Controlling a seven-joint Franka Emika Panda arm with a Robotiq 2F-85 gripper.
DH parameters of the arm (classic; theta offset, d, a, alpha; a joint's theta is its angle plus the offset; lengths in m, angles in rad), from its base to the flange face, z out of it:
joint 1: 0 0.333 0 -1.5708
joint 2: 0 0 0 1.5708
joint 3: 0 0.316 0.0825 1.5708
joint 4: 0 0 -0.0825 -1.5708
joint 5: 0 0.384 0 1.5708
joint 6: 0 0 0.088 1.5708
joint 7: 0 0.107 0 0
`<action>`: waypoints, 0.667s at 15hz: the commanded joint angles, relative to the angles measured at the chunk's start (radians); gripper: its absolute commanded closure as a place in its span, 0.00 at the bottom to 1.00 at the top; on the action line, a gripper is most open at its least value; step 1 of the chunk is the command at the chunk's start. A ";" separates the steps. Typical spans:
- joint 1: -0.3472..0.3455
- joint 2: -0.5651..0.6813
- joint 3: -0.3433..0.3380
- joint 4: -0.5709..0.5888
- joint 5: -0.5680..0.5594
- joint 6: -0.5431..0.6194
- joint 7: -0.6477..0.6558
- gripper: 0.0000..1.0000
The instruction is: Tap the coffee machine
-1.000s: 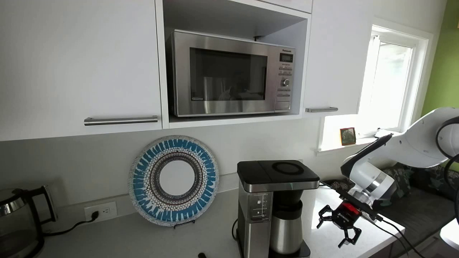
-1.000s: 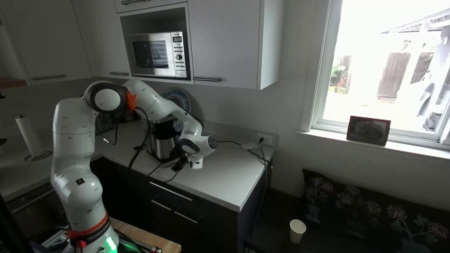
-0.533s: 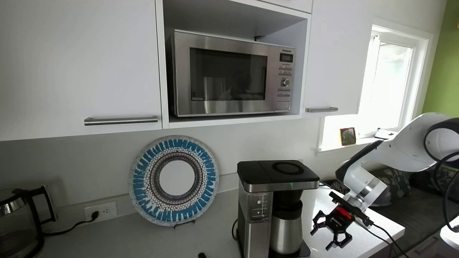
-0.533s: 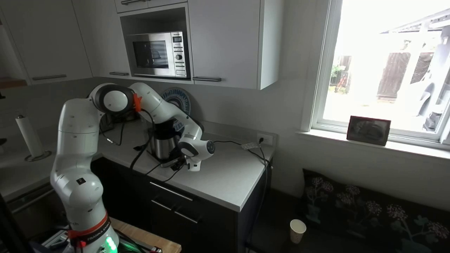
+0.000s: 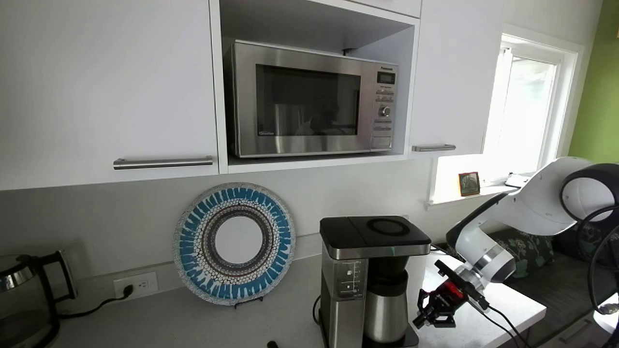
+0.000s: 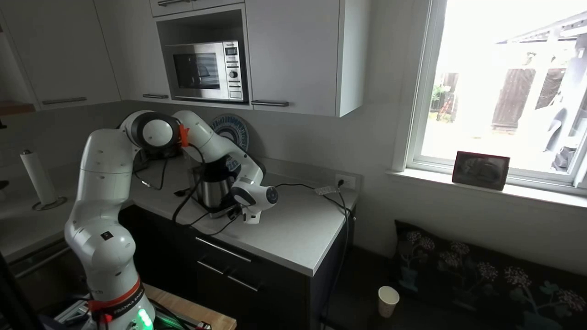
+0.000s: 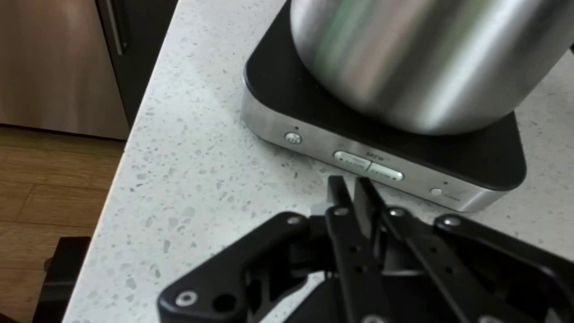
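The coffee machine (image 5: 375, 234), black-topped with a steel body, stands on the counter with its steel carafe (image 5: 387, 314) in place. Its low base (image 7: 273, 119), with a power button (image 7: 293, 138) and a pair of brew buttons (image 7: 368, 166), shows in the wrist view. My gripper (image 7: 350, 180) points at this front panel, just below the brew buttons. A narrow gap is left between the nearly closed fingers, and nothing is in it. Contact with the panel cannot be told. In an exterior view the gripper (image 5: 420, 320) is right of the carafe.
A steel microwave (image 5: 309, 99) sits in the cabinet niche above. A round blue-patterned plate (image 5: 237, 198) leans on the wall, and a kettle (image 5: 29, 290) stands at far left. The counter's edge (image 7: 117, 168) runs along the left in the wrist view. Power cords (image 6: 330, 199) lie behind the arm.
My gripper has moved towards the coffee machine, leftward in an exterior view. Its fingers, wide apart a second ago, have come nearly together. The machine has not moved.
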 commanded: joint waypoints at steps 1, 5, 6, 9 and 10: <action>0.023 0.025 0.010 0.006 0.056 0.058 0.015 1.00; 0.035 0.039 0.020 0.009 0.086 0.069 0.026 1.00; 0.036 0.041 0.021 0.010 0.088 0.066 0.031 1.00; 0.035 0.038 0.017 0.013 0.077 0.065 0.038 1.00; 0.034 0.036 0.015 0.013 0.070 0.062 0.037 1.00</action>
